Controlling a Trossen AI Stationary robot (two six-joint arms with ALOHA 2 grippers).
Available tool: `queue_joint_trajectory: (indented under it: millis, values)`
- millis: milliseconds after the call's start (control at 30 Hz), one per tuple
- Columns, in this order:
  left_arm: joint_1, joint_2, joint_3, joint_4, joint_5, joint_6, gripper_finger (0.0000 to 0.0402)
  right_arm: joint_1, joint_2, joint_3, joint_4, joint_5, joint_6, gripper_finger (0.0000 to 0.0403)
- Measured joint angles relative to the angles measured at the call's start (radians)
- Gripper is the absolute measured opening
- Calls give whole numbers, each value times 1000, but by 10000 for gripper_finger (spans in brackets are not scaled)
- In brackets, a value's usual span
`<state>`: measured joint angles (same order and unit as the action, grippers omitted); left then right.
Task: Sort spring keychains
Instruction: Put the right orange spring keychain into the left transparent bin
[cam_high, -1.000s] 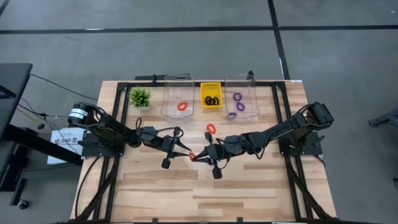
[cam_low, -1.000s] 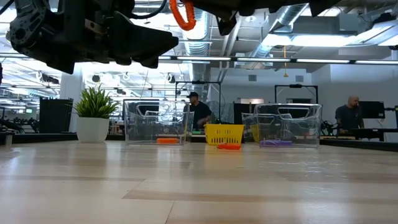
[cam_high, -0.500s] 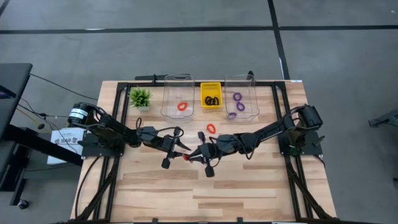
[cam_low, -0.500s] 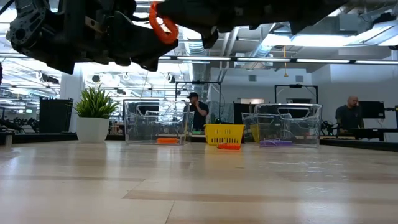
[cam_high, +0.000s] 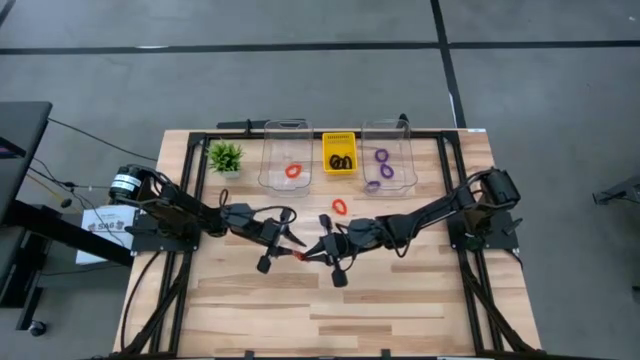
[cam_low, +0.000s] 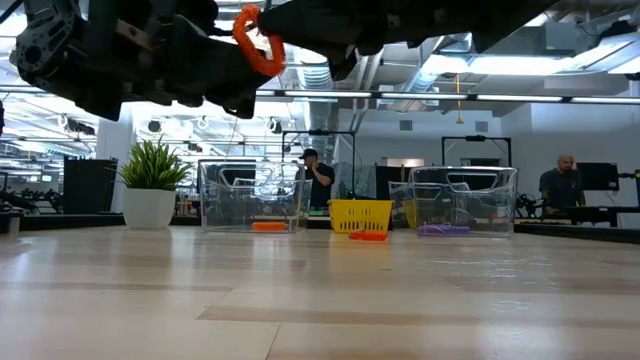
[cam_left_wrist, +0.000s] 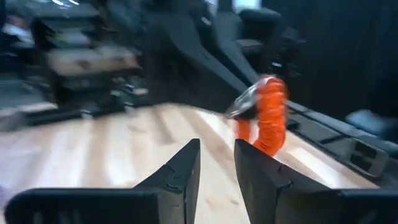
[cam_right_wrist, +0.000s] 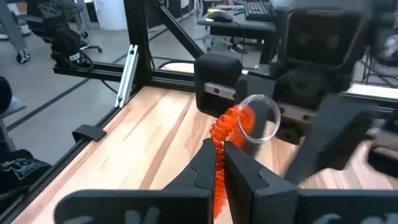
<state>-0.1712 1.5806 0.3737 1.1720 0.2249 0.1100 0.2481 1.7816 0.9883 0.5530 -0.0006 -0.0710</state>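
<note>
A: What's changing versus a second ago?

B: The right gripper (cam_high: 317, 250) is carrying the held red keychain (cam_high: 300, 254) leftward, up off the table (cam_high: 400, 300). In the low view the coil (cam_low: 255, 45) is sitting farther left than before and is now right against the left arm's dark bulk.

A: Grip state?

B: In its own wrist view the right gripper (cam_right_wrist: 219, 148) is pinching the orange-red coil (cam_right_wrist: 227, 124) tight, metal ring dangling at the coil's far end. The left gripper (cam_high: 286, 242) is hardly moving. Its fingers (cam_left_wrist: 183, 165) are standing slightly parted with nothing between them, and the coil (cam_left_wrist: 268, 118) is hanging just past one tip, not inside the gap.

A: So what is it doing?

B: Looks like a handover is being set up, right to left, but it isn't done. The left one isn't gripping anything yet.

A: Rest of the sort?

B: The left clear bin (cam_high: 285, 150) is holding one red keychain (cam_high: 293, 171), the yellow basket (cam_high: 339, 140) black ones (cam_high: 341, 161), and the right clear bin (cam_high: 400, 150) purple ones (cam_high: 383, 157). A loose red keychain (cam_high: 339, 207) is lying on the table in front of the basket. Two reds are likely left, so the task is looking nearly finished.
</note>
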Motion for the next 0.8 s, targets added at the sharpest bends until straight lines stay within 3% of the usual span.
queue_joint_trajectory:
  millis: [300,567,800]
  values:
    - [-1,0,0,-56,203,-40,97,23,-45,-1,-58,27,1,8]
    - [0,0,0,-54,181,-38,97,23,-45,0,-68,43,-5,8]
    - [0,0,0,-42,86,-37,97,24,-45,0,-67,44,-1,8]
